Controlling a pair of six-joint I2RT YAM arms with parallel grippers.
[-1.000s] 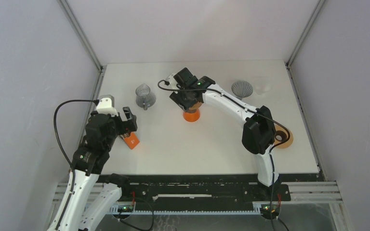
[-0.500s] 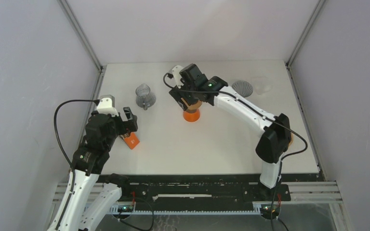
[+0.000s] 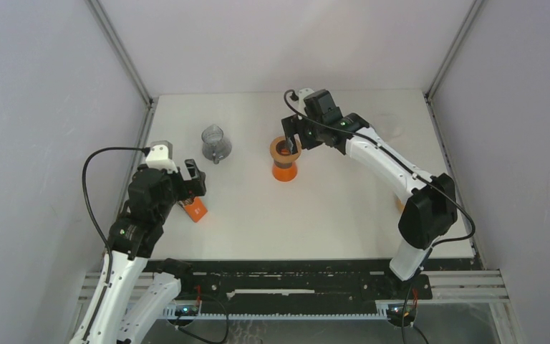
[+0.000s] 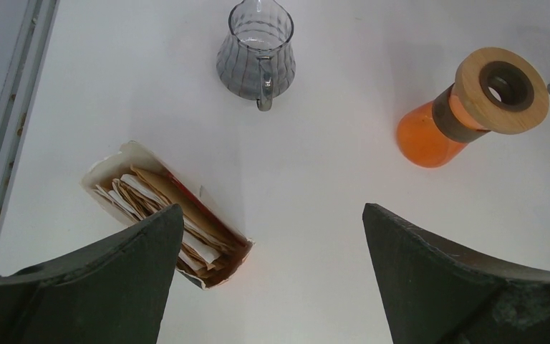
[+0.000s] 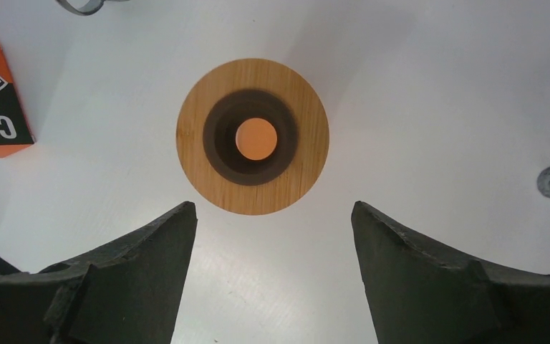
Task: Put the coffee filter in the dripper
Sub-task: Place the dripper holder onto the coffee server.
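While filter box [image 4: 162, 212] lies flat, orange carafe [image 3: 284, 170] upright, mouth upward.

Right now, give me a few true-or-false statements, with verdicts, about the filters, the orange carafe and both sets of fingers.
The filter box lies open with paper filters inside. True.
The right gripper clamps the wooden ring in its fingers. False: they stand open and empty.
In the top view, the glass pitcher stands left of the orange carafe. True.
A filter sits in the ring's hole. False: only orange shows through it.
The left gripper holds a filter. False: its fingers are open and empty.
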